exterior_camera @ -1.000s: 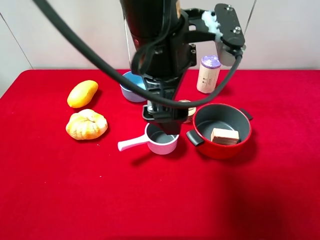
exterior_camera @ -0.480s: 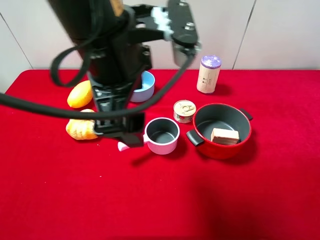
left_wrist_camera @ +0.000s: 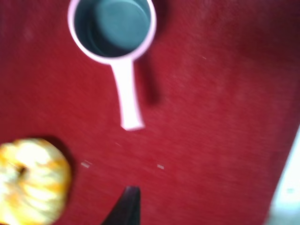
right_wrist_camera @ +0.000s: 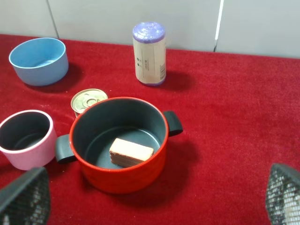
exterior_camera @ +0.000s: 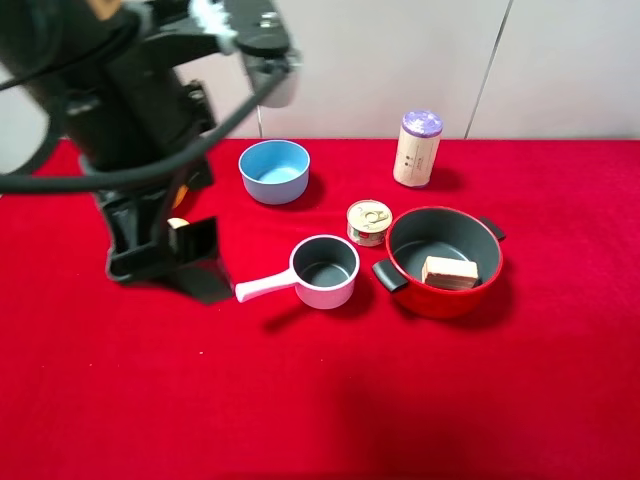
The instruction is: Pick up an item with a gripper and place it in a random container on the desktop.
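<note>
The item, a brown layered block with a tan face [exterior_camera: 449,272], lies inside the wide red pot [exterior_camera: 440,300] on the red desktop [exterior_camera: 520,400]. The right wrist view also shows the block [right_wrist_camera: 131,152] lying on the pot's dark grey floor, within the red wall [right_wrist_camera: 122,180]. My left gripper [exterior_camera: 170,262] hangs at the left, far from the pot, over the bun; it looks open and empty. One black fingertip [left_wrist_camera: 126,206] shows in the left wrist view. My right gripper [right_wrist_camera: 153,194] is open and empty, with fingers wide apart, and it is not in the high view.
A pink long-handled saucepan [exterior_camera: 325,270] sits left of the pot, with a tin can [exterior_camera: 369,221] behind them. A blue bowl [exterior_camera: 274,170] and a purple-lidded cylinder [exterior_camera: 417,148] stand at the back. The orange-yellow bun [left_wrist_camera: 30,180] lies under the left arm.
My left arm has swung left, from above the saucepan to above the bun. The block has stayed in the red pot.
</note>
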`<state>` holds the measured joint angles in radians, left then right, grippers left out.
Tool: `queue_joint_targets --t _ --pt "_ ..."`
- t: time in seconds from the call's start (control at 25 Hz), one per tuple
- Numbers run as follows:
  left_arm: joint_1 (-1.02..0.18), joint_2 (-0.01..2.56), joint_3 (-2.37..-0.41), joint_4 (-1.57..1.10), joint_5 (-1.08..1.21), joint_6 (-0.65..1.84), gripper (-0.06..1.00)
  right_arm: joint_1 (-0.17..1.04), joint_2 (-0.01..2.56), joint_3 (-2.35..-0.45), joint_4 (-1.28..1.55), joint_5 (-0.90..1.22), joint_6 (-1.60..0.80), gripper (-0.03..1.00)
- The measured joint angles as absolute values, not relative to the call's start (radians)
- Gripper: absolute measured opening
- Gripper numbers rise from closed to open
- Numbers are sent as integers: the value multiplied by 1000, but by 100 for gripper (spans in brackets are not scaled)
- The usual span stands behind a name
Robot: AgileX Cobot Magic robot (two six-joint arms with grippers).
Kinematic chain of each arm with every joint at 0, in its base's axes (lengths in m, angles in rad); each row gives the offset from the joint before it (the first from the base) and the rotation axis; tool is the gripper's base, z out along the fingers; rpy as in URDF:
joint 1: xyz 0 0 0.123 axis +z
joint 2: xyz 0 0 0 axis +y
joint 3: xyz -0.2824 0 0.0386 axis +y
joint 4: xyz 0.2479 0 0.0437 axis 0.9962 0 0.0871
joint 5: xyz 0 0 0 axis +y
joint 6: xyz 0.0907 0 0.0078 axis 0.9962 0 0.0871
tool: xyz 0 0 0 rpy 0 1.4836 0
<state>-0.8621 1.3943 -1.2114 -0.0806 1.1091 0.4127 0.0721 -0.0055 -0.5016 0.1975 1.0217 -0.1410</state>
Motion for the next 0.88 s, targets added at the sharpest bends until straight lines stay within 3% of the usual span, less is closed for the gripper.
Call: queue_joint_targets --t 0.88 --pt "-422 872 -701 -297 1084 354 99 72 -5 -502 197 1021 -141 69"
